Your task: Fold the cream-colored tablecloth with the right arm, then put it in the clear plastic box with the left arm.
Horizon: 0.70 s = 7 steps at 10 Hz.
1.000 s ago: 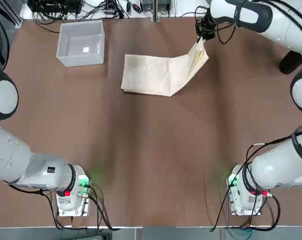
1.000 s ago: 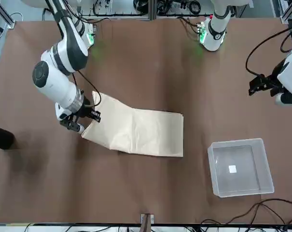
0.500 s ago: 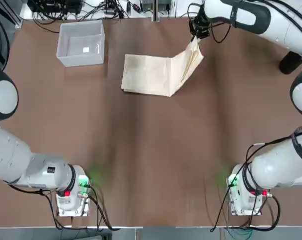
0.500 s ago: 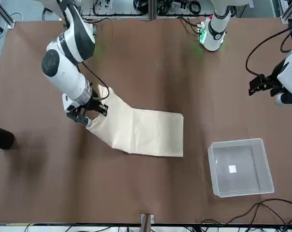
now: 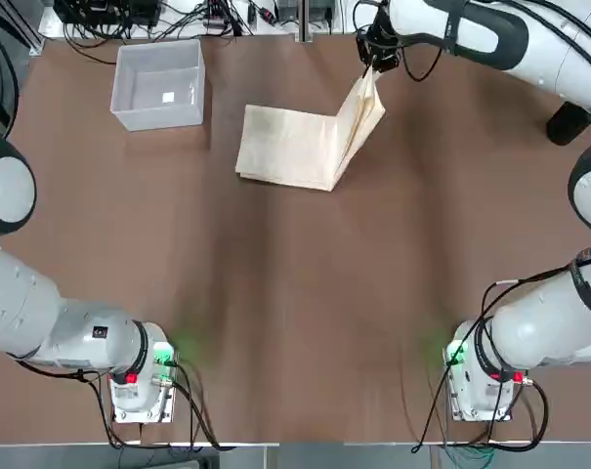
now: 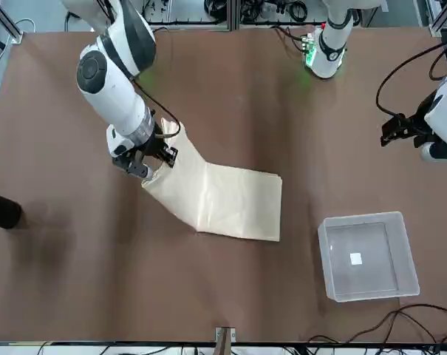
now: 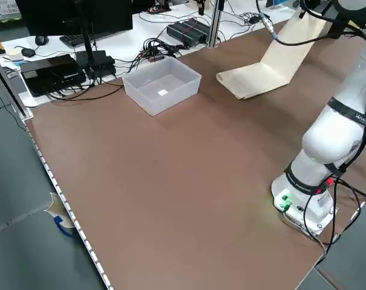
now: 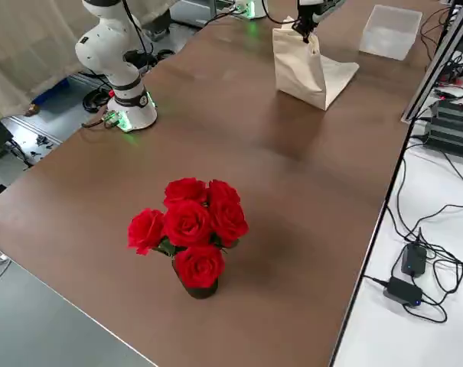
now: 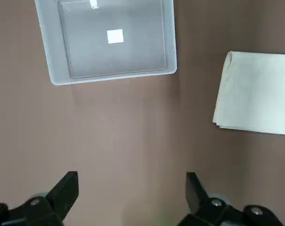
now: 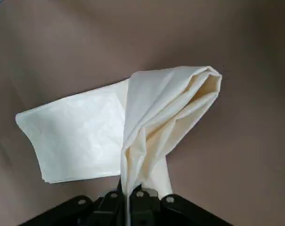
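The cream-colored tablecloth (image 5: 293, 147) lies at the far middle of the table, its left part flat. Its right end (image 5: 365, 106) is lifted steeply off the table. My right gripper (image 5: 374, 61) is shut on that raised edge, as the front view (image 6: 154, 152) and the right wrist view (image 10: 129, 197) also show; there the cloth (image 10: 151, 117) hangs down in soft layers. The clear plastic box (image 5: 160, 83) stands empty to the left of the cloth, a white sticker inside. My left gripper (image 9: 130, 193) hovers open, high above bare table near the box (image 9: 111, 40).
Cables and electronics (image 5: 168, 14) run along the far edge. A black object (image 5: 569, 121) sits at the far right. A pot of red roses (image 8: 188, 231) stands on the right side of the table. The arms' green-lit bases (image 5: 139, 376) are at the near edge.
My right gripper has carried the cloth's right end leftward and higher, so the raised flap stands steeper over the flat part. The left arm has not moved.
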### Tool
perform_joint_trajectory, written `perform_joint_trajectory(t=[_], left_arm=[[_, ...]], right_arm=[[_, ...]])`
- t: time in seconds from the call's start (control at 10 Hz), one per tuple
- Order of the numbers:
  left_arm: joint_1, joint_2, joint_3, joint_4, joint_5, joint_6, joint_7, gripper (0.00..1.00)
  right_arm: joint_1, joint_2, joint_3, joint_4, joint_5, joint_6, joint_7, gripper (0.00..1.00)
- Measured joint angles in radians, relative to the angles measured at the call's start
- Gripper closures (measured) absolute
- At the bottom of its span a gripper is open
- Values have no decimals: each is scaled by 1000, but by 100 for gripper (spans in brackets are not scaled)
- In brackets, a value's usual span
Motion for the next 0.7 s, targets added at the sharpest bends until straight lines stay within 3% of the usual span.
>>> perform_joint_trajectory(t=[0.4,0.7], left_arm=[[0,0,0,0,0,0,0,0],[0,1,0,0,0,0,0,0]], right_arm=[[30,3,14,0,-32,0,37,96],[36,30,55,0,-100,16,110,96]])
